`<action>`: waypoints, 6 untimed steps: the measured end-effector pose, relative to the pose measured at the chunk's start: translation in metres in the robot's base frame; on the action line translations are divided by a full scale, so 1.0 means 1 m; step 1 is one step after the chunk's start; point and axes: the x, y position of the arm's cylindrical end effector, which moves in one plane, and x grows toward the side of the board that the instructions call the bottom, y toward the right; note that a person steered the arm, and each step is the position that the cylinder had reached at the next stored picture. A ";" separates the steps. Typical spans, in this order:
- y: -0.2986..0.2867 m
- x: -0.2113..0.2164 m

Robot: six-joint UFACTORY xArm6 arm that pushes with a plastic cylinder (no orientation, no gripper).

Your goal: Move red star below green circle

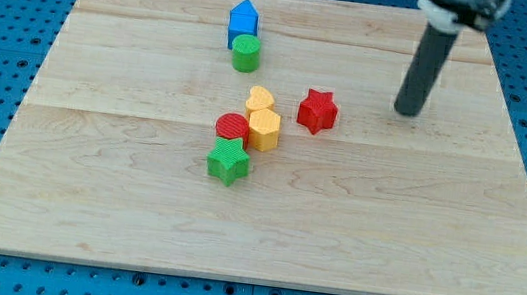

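The red star (316, 111) lies near the middle of the wooden board, to the right of and below the green circle (246, 54) in the view. The green circle sits just under the blue block (244, 22) near the view's top. My tip (407, 112) is down on the board to the right of the red star, roughly a block's width or two away, not touching it.
A cluster sits left of the red star: a yellow heart (260, 99), a yellow hexagon (264, 128), a red circle (232, 129) and a green star (228, 161). The wooden board (86, 196) rests on a blue pegboard surface.
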 end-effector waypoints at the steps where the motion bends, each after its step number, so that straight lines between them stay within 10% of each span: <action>1: -0.043 0.028; 4: -0.174 -0.018; 6: -0.121 -0.024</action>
